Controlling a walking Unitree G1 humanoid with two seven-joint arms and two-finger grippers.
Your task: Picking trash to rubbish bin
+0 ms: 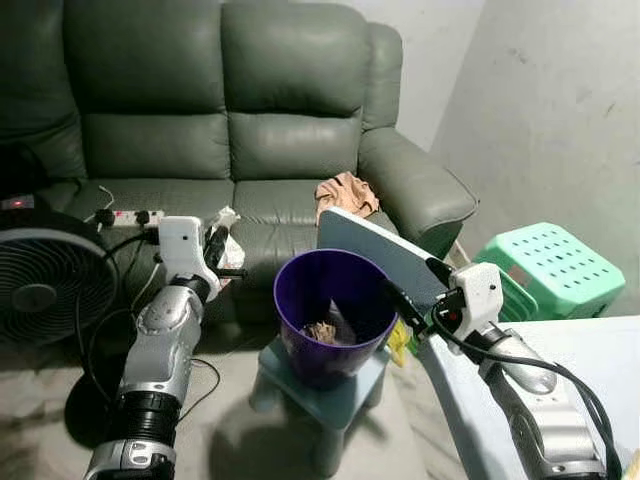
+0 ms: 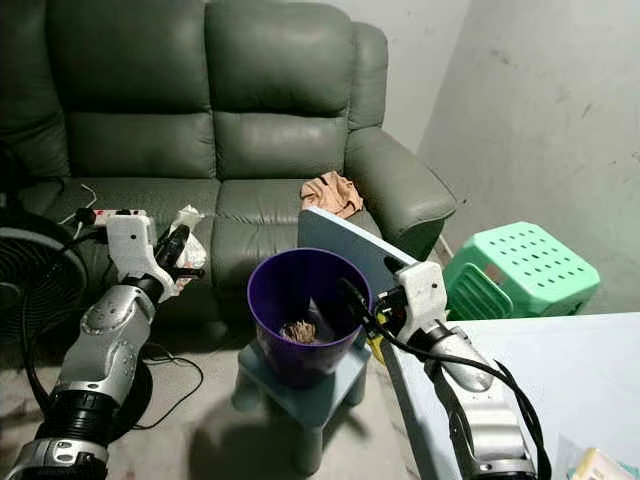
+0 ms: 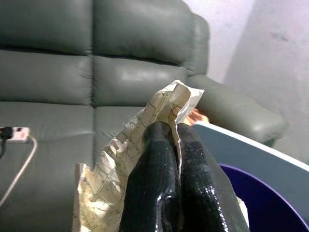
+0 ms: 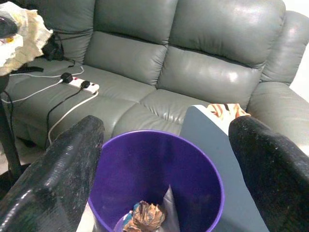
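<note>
Now left end effector (image 1: 222,250) grips crumpled white paper wrapper (image 1: 226,222) beside round purple plastic bin (image 1: 335,310), prob. for dropping in; right end effector (image 1: 412,296), fingers spread w/ nothing held, at bin rim.

One purple bin (image 1: 335,310) stands on one small stool (image 1: 325,395). Around the bin: one sofa (image 1: 230,130), one fan (image 1: 45,285), one green stool (image 1: 550,265), one power strip (image 1: 130,216), two claws, left (image 1: 222,255) and right (image 1: 410,290).

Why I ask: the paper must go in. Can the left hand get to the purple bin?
Probably yes. The left hand, shut on the paper, is beside the bin, whose open top has nothing over it.
</note>
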